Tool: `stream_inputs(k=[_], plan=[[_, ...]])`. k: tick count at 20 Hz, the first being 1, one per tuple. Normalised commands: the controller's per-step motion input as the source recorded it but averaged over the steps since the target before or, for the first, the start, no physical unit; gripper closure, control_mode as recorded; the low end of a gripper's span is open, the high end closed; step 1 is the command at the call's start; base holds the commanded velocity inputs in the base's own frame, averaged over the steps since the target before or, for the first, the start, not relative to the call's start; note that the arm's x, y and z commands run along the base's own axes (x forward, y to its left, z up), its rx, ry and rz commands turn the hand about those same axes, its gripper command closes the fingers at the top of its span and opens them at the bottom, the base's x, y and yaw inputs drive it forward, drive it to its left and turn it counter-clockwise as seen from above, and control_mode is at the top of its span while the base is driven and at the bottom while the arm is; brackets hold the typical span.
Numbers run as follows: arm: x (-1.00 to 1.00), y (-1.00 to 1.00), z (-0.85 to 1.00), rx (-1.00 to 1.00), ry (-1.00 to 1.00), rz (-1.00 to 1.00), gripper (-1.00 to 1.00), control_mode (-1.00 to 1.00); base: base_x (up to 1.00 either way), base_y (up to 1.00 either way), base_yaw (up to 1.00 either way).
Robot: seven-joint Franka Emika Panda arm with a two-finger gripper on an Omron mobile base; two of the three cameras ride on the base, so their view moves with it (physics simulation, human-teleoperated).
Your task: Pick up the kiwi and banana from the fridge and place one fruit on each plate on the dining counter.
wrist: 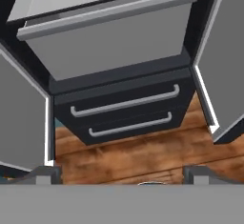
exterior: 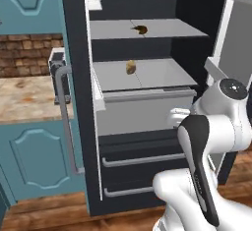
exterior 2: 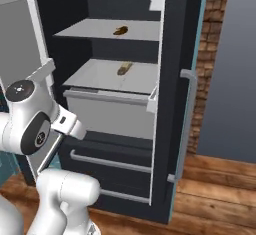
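In the left base view, the fridge (exterior: pixel 78 92) stands open with its doors swung wide. A small dark brown banana (exterior: pixel 140 28) lies on the upper shelf (exterior: pixel 167 28), and a tan lumpy item (exterior: pixel 131 67) sits on the shelf (exterior: pixel 157 72) below it, above a pale drawer (exterior: pixel 147 112). The white arm (exterior: pixel 206 141) rises at lower right, in front of the fridge's lower drawers and below the upper shelf. To the left, beyond the door's grey handle (exterior: pixel 64 117), a marbled surface (exterior: pixel 24 97) tops teal cabinets.

In the right base view, the banana (exterior 2: pixel 120 30) again rests on the upper shelf and the tan item (exterior 2: pixel 124 69) on the lower one. The arm's (exterior 2: pixel 30 124) upper joint sits at left, level with the pale drawer and under both items.

In the hand view, the gripper (wrist: pixel 122 173) has its two dark fingertips (wrist: pixel 45 173) spread wide at the bottom edge, with nothing between them and touching nothing. It faces the pale drawer (wrist: pixel 114 32), the two dark drawers (wrist: pixel 124 111) with bar handles, and the wooden floor (wrist: pixel 143 156). The shelves holding the banana lie above what this view takes in.
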Motion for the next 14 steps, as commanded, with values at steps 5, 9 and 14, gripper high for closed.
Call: stream_inputs(k=[5, 9, 14], plan=[[0.0, 0.0, 0.0, 0.0, 0.0, 0.0, -1.0, 1.0, 0.72, 0.0, 0.0], [0.0, 0.0, 0.0, 0.0, 0.0, 0.0, -1.0, 1.0, 0.68, -0.12, 0.0], [0.0, 0.0, 0.0, 0.0, 0.0, 0.0, -1.0, 1.0, 0.72, -0.05, 0.0]])
